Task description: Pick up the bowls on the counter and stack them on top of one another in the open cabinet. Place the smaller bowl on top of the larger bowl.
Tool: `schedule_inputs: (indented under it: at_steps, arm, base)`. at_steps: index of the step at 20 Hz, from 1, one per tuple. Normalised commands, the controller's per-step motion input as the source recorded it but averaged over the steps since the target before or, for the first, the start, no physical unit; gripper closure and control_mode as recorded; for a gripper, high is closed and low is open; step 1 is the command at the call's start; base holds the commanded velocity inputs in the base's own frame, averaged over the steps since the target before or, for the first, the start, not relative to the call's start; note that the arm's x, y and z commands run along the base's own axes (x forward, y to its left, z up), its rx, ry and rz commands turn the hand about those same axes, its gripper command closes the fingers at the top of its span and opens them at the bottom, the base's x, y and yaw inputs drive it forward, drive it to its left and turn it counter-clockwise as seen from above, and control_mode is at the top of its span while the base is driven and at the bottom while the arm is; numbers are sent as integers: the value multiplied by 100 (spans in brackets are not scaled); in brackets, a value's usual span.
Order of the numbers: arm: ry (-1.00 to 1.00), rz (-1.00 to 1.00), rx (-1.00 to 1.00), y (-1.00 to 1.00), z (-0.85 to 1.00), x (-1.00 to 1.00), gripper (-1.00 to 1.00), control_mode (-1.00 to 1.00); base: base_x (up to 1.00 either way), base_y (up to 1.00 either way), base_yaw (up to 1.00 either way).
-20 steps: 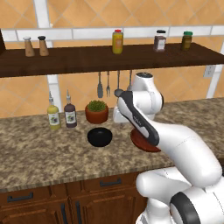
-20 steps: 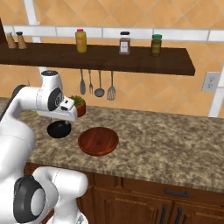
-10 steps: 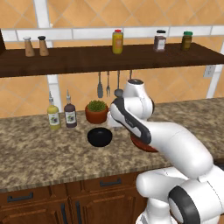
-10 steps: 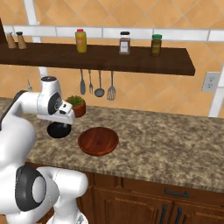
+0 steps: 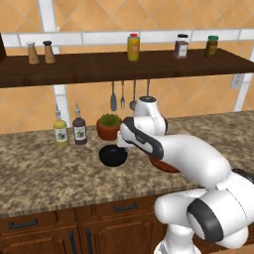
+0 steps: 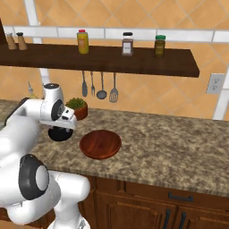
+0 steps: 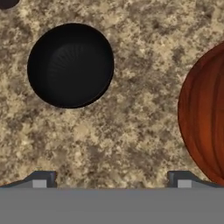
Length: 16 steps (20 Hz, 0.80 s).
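Observation:
The smaller bowl (image 7: 70, 65), glossy black, sits on the granite counter (image 5: 49, 178) up and to the left of my gripper (image 7: 111, 181) in the hand view. The larger bowl (image 7: 203, 118), shallow and reddish-brown, lies at the right edge of that view. My gripper hangs open over bare counter between the two bowls, holding nothing. From the base, the black bowl (image 5: 113, 155) sits just left of the hand, and the brown bowl (image 6: 100, 144) lies to its right. The open cabinet (image 6: 112, 60) runs along the wall above.
A terracotta plant pot (image 5: 109, 126) stands right behind the black bowl. Two bottles (image 5: 69, 131) stand left of it. Utensils (image 6: 98, 85) hang under the shelf. Jars (image 5: 181, 46) and shakers (image 5: 39, 52) occupy parts of the shelf, with gaps between them.
The hand has sunk a little toward the counter and shifted slightly left, nearer the black bowl. The jaws stay open and both bowls lie where they were.

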Motion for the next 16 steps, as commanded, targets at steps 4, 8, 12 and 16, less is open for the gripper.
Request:
schedule_inputs:
  at_steps: [4,8,12,16]
  arm:
    - [0,0,0,0,-30,42,-100,-100]
    - [0,0,0,2,-28,44,-100,-100]
    - [2,0,0,21,-29,41,-100,-100]
    - [2,0,0,16,-34,34,-100,-100]
  base:
    - [0,0,0]
    - [0,0,0]
    - [0,0,0]
    - [0,0,0]
